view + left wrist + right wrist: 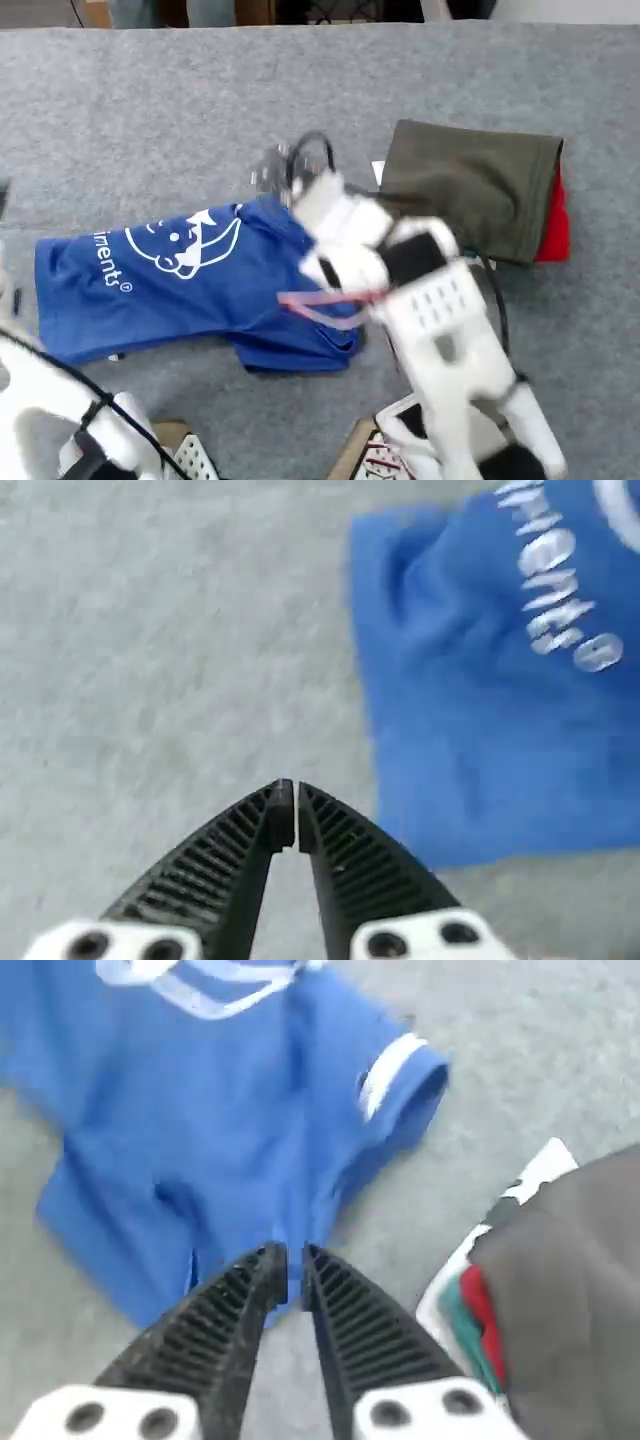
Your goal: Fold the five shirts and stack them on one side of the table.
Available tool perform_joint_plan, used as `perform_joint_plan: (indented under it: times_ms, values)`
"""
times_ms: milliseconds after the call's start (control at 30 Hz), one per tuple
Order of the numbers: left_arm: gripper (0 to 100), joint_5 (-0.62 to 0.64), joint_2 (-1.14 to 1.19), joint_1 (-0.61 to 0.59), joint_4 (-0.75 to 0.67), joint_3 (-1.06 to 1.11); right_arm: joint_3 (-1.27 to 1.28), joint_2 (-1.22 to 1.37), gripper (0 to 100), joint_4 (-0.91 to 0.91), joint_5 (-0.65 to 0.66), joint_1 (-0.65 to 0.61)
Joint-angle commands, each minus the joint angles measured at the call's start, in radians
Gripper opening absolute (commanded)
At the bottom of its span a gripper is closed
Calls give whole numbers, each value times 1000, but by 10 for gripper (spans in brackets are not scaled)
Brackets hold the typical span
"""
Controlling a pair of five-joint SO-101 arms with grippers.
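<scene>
A blue shirt (170,280) with white print lies spread on the grey table (150,110), its right part bunched. To the right is a folded stack with an olive shirt (470,185) on top and a red one (556,225) under it. My right gripper (292,1255) hangs over the blue shirt's (200,1130) edge near a white-banded sleeve (395,1070), fingers nearly together with nothing pinched; it is the blurred shape (285,170) in the high view. My left gripper (292,790) is shut over bare table beside the blue shirt's corner (480,730).
The right arm (430,300) crosses the table from the front edge, with a pink strip (320,300) beside it. The left arm (70,420) sits at the front left. Arm bases and boxes (185,450) line the front edge. Green and white layers (460,1310) show in the stack.
</scene>
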Motion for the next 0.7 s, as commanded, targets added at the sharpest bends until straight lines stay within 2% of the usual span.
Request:
perform_joint_plan:
  times_ms: [0, 200, 433, 567, 667]
  values:
    - [29, 109, 77, 162, -86, -21, -194, 232, 17, -81, -57, 12]
    - [29, 259, 442, 194, -264, -111, -515, 628, 15, -87, -115, -9]
    - [29, 339, 836, 154, -264, -346, -828, 1009, 14, -80, -173, -8]
    - [29, 373, 961, 119, -264, -446, -977, 1194, 14, -23, -170, 0]
    - [29, 368, 1013, 99, -265, -484, -1086, 1325, 14, -8, -169, 51]
